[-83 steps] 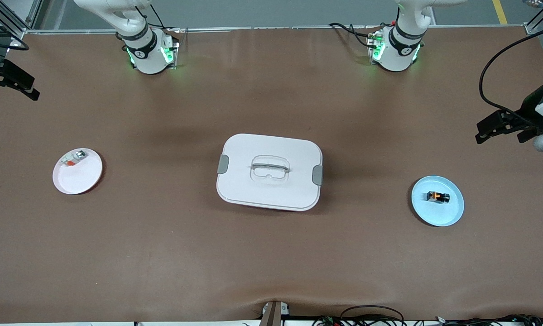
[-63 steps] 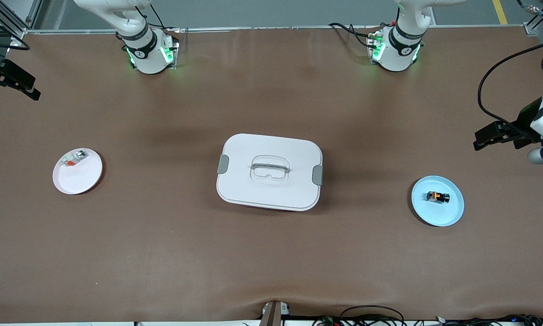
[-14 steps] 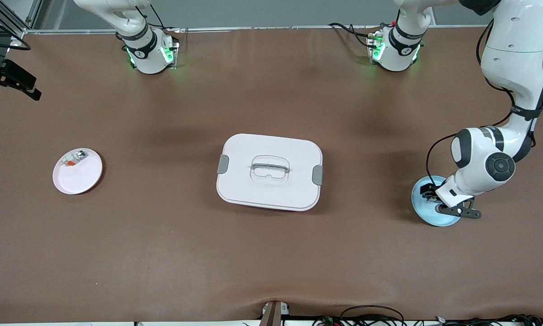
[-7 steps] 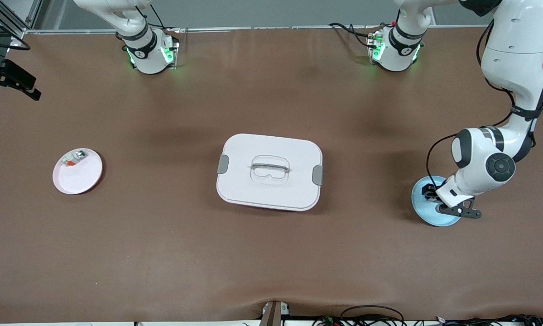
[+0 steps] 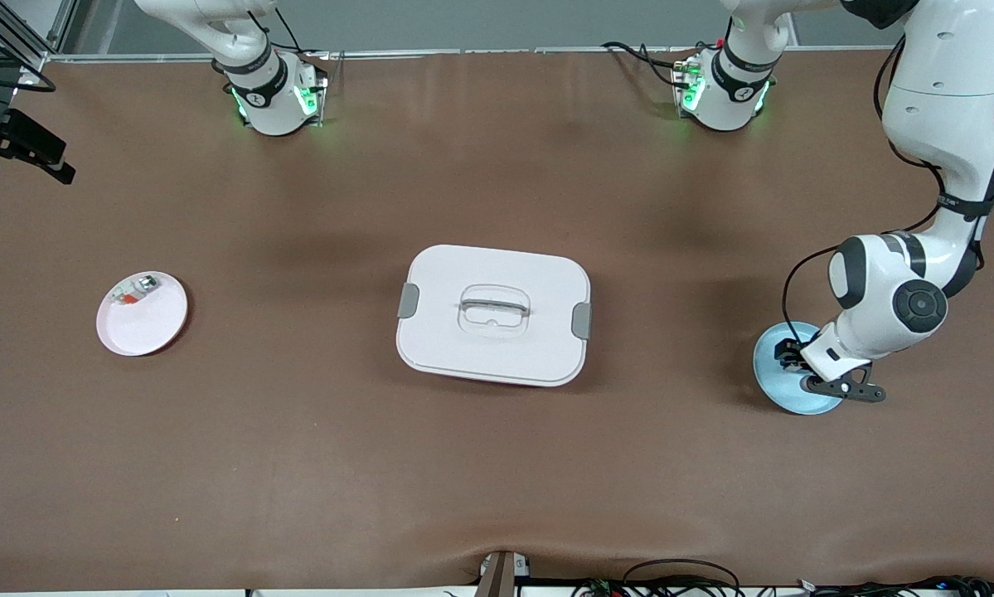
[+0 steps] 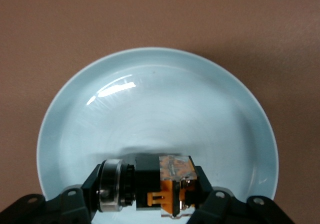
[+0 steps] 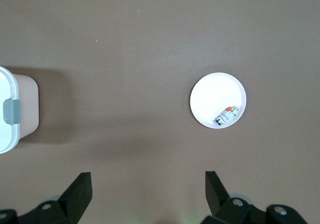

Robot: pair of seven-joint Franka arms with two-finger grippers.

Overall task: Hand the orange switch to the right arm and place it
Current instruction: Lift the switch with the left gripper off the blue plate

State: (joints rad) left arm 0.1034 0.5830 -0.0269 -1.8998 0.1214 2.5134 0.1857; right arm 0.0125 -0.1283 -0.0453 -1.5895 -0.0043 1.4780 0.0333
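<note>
The orange switch (image 6: 172, 176), a small black block with an orange face and a silver ring end, lies on the light blue plate (image 6: 150, 99) at the left arm's end of the table. My left gripper (image 6: 152, 191) is down on that plate (image 5: 774, 390) and shut on the switch, one finger at each end. In the front view the left gripper (image 5: 791, 356) and wrist hide the switch. My right gripper (image 7: 147, 179) is open and empty, held high, and waits at the right arm's end of the table (image 5: 49, 162).
A white lidded box (image 5: 497, 356) with grey clasps stands mid-table and shows in the right wrist view (image 7: 10, 134). A white plate (image 5: 152, 327) holding a white-grey part with a red-orange bit (image 5: 134, 290) lies toward the right arm's end (image 7: 212, 94).
The left arm came in from the table's end and lowered its gripper onto the blue plate around the switch. It is moving now. The right arm has not moved.
</note>
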